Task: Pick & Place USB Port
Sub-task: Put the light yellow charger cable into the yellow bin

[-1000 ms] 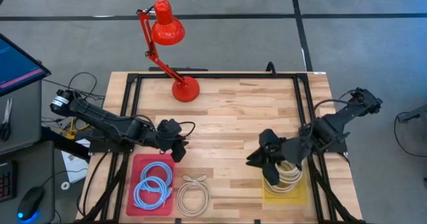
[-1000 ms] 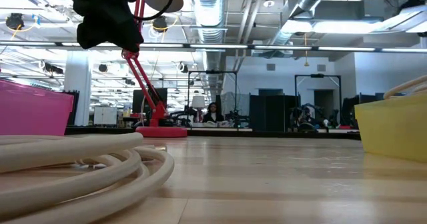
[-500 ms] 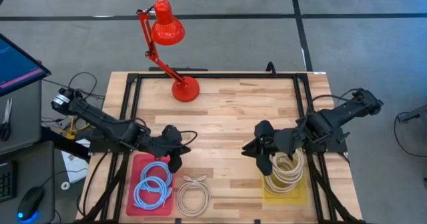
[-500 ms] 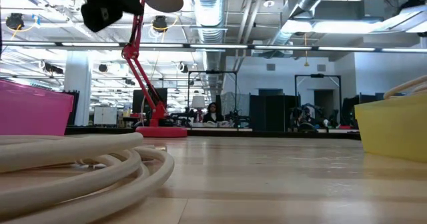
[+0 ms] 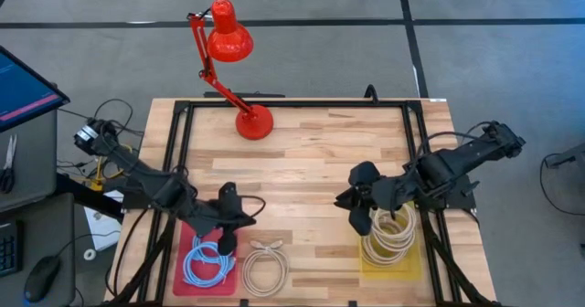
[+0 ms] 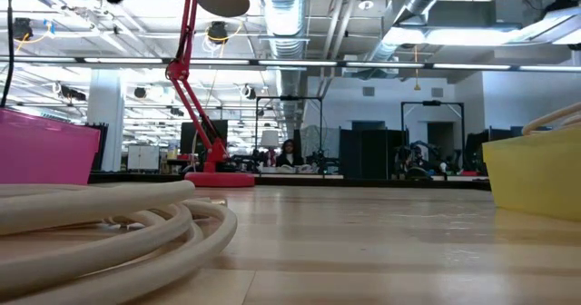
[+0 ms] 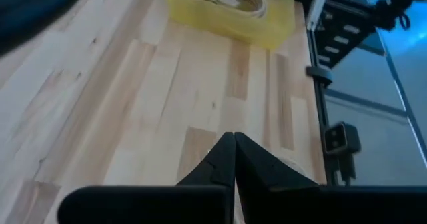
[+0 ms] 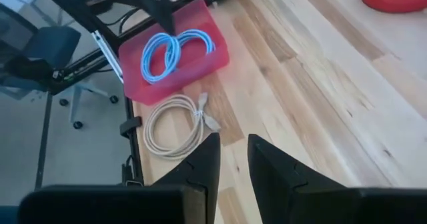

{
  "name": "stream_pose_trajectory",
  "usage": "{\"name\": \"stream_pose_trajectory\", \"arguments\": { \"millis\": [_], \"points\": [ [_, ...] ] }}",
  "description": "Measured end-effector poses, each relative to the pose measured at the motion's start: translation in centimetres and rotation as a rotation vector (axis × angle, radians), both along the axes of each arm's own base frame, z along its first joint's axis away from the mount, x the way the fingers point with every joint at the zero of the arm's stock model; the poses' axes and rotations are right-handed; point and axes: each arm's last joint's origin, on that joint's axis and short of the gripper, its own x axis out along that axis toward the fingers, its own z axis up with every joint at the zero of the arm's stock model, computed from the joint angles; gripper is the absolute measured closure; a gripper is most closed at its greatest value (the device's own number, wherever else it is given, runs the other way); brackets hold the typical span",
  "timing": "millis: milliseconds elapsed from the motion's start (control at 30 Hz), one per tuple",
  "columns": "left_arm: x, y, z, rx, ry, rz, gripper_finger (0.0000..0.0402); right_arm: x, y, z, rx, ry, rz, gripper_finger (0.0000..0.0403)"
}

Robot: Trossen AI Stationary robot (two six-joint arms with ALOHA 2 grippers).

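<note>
Left end effector point(image 5: 226, 243) moved over pink tray point(image 5: 186, 225), beside beige cable point(image 5: 264, 267).

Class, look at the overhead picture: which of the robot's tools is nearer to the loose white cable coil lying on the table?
The left tool. It hovers at the pink tray's edge, right beside the white cable coil. The right tool is farther off, over by the yellow tray.

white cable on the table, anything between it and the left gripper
Nothing visible does. The left gripper hangs shut over the pink tray edge, and the coiled white cable lies loose just beside that tray with only bare wood around it.
</note>
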Motion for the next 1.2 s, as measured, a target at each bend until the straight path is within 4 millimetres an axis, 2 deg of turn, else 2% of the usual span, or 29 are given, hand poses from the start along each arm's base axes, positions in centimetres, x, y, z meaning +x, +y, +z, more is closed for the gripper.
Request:
{"name": "stream_pose_trajectory", "arguments": {
  "millis": [167, 333, 567, 733, 867, 1000, 1200],
  "points": [
    [0.6, -1.4, 1.3, 0.059, 0.024, -0.054, 0.0399, 0.0, 0.0, -1.3, 0.000, 0.038, -0.018, 0.0333],
    [2.2, -2.7, 1.6, 0.183, 0.103, -0.106, 0.0399, 0.0, -0.1, -3.1, 0.027, 0.086, -0.067, 0.0333],
    [3.8, -4.0, -1.3, 0.274, 0.301, -0.184, 0.0399, -0.1, -0.1, -4.8, 0.066, 0.134, -0.130, 0.0333],
    [4.5, -5.0, -3.5, 0.337, 0.374, -0.271, 0.0399, -0.2, -0.1, -5.2, 0.068, 0.144, -0.135, 0.0333],
    [4.8, -5.3, -4.4, 0.362, 0.398, -0.285, 0.0396, -0.2, -0.1, -5.3, 0.067, 0.144, -0.135, 0.0333],
    [5.1, -5.1, -4.6, 0.362, 0.404, -0.276, 0.0374, -0.2, -0.1, -5.2, 0.068, 0.144, -0.135, 0.0333],
    [5.1, -5.2, -4.7, 0.337, 0.402, -0.289, 0.0310, -0.2, -0.1, -5.2, 0.067, 0.144, -0.135, 0.0333]
  ]
}}
